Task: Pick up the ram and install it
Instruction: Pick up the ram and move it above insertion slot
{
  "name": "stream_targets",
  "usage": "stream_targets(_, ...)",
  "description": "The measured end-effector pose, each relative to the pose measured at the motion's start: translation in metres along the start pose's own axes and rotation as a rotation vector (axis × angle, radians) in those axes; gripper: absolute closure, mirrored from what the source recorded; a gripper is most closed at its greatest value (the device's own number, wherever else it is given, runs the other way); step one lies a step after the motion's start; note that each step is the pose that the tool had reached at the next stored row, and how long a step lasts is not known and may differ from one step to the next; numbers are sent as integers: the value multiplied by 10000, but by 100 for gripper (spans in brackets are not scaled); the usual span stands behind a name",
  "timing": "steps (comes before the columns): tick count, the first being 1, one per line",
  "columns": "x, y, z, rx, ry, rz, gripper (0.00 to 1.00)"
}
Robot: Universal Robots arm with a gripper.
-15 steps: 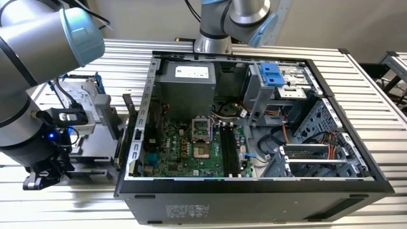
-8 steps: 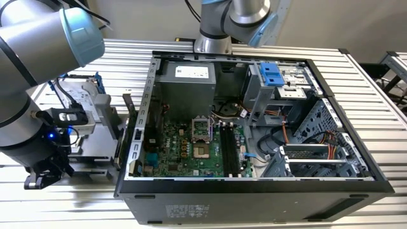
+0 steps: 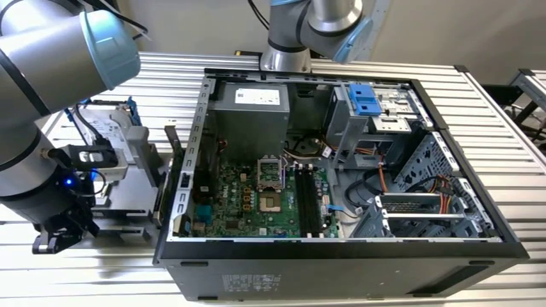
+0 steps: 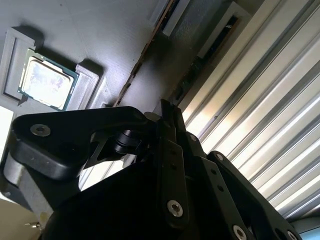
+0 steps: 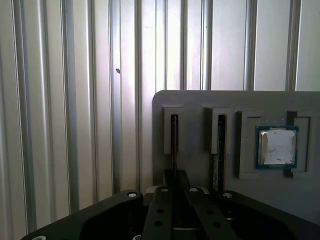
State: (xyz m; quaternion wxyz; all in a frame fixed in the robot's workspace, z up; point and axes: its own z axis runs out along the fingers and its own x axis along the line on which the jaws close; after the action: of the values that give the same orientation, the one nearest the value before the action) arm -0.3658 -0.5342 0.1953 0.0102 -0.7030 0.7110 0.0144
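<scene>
The ram (image 5: 174, 142) is a thin dark stick standing on edge in a slot of a grey holder tray (image 5: 195, 107). Its edge also shows in the second wrist view, ram (image 4: 210, 52). My gripper (image 5: 176, 179) has its fingers pressed together in line with this stick, whose near end disappears between them; the fingertips (image 4: 166, 116) look closed. A second stick (image 5: 218, 150) stands in the neighbouring slot. In the exterior view my gripper (image 3: 50, 243) hangs low at the left of the open computer case (image 3: 341, 256). The black motherboard slots (image 3: 309, 199) lie inside the case.
A square processor chip (image 5: 276, 146) sits in a recess of the tray beside the sticks. A hard drive in a blue frame (image 3: 111, 128) stands left of the case. A second arm's base (image 3: 298, 38) rises behind the case. Ribbed metal tabletop (image 3: 77, 281) surrounds everything.
</scene>
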Motion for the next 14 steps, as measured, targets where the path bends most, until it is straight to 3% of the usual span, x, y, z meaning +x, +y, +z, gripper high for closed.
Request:
stream_targets(9, 0, 1, -1, 1, -1, 0, 100)
stream_targets(14, -1, 2, -35, -1, 2, 0, 100)
